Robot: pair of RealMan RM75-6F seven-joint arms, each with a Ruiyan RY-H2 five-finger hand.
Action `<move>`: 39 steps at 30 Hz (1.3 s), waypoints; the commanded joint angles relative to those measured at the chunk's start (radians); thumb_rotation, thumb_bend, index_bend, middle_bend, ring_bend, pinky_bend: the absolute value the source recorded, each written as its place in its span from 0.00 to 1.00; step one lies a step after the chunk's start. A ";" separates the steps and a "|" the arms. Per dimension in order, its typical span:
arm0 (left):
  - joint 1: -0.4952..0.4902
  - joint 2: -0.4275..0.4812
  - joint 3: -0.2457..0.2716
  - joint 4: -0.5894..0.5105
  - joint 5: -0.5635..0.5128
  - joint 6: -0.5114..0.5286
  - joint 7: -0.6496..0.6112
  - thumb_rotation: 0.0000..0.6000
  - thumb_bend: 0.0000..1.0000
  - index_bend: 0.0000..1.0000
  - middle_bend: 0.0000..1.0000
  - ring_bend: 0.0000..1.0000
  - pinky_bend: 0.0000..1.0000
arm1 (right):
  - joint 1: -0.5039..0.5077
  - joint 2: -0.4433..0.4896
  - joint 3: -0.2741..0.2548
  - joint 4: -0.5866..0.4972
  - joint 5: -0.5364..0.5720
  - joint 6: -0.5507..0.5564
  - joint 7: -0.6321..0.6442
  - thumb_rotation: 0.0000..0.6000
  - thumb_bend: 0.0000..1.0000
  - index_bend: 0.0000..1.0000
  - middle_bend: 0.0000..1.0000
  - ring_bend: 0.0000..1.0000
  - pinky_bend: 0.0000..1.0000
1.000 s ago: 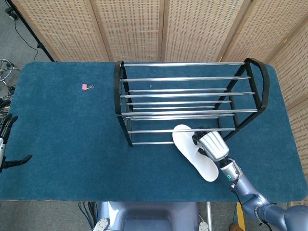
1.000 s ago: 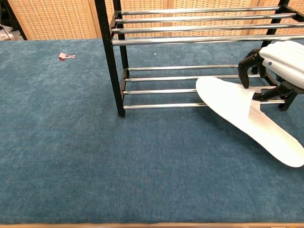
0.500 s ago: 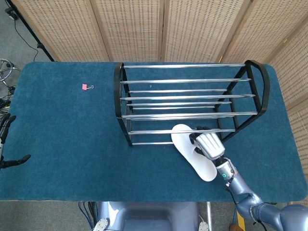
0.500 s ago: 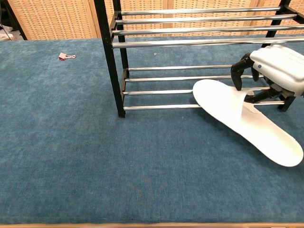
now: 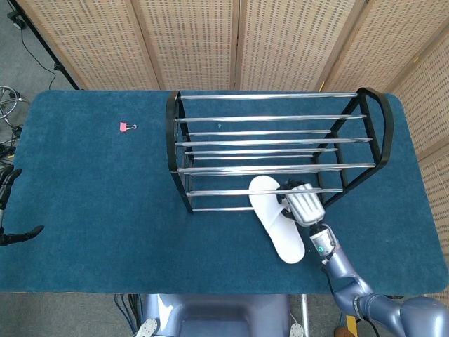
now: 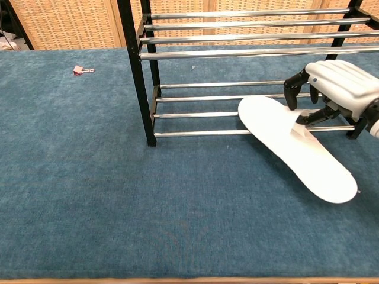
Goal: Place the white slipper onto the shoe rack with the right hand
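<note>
The white slipper lies tilted, its toe resting over the lowest front bars of the shoe rack and its heel out over the blue table. My right hand grips the slipper's strap at its right side, fingers curled down onto it, just in front of the rack's lower shelf. My left hand hangs at the far left edge of the table, fingers apart, holding nothing.
A small pink binder clip lies on the blue table cover at the far left. Wicker screens stand behind the table. The rack's black end frames flank the chrome bars.
My right hand has carried the slipper a little left and toward the rack, so its toe now lies further over the lower bars. The left hand has barely moved.
</note>
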 commanded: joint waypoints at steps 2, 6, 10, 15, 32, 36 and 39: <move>0.000 0.001 -0.001 0.001 -0.001 0.000 -0.004 1.00 0.08 0.00 0.00 0.00 0.00 | 0.002 -0.017 0.024 0.007 0.026 -0.006 -0.009 1.00 0.43 0.63 0.57 0.42 0.55; -0.001 0.003 -0.001 0.002 0.000 -0.003 -0.007 1.00 0.08 0.00 0.00 0.00 0.00 | 0.009 -0.033 0.063 0.006 0.073 -0.027 -0.026 1.00 0.43 0.63 0.57 0.42 0.55; 0.000 0.004 -0.001 0.003 -0.001 -0.004 -0.010 1.00 0.08 0.00 0.00 0.00 0.00 | 0.024 -0.033 0.086 0.004 0.102 -0.061 -0.029 1.00 0.43 0.64 0.57 0.42 0.55; -0.001 0.004 -0.001 0.004 -0.002 -0.005 -0.013 1.00 0.08 0.00 0.00 0.00 0.00 | 0.034 -0.036 0.106 0.011 0.132 -0.088 -0.033 1.00 0.43 0.63 0.57 0.42 0.55; -0.003 0.010 -0.002 0.006 -0.009 -0.015 -0.027 1.00 0.08 0.00 0.00 0.00 0.00 | 0.055 -0.100 0.202 0.052 0.247 -0.090 -0.101 1.00 0.44 0.64 0.57 0.42 0.54; -0.003 0.012 -0.002 0.007 -0.009 -0.017 -0.030 1.00 0.08 0.00 0.00 0.00 0.00 | 0.059 -0.117 0.221 0.063 0.268 -0.085 -0.110 1.00 0.44 0.64 0.57 0.42 0.54; -0.004 0.012 -0.001 0.008 -0.010 -0.021 -0.028 1.00 0.08 0.00 0.00 0.00 0.00 | 0.066 -0.129 0.239 0.074 0.294 -0.097 -0.120 1.00 0.44 0.64 0.57 0.42 0.54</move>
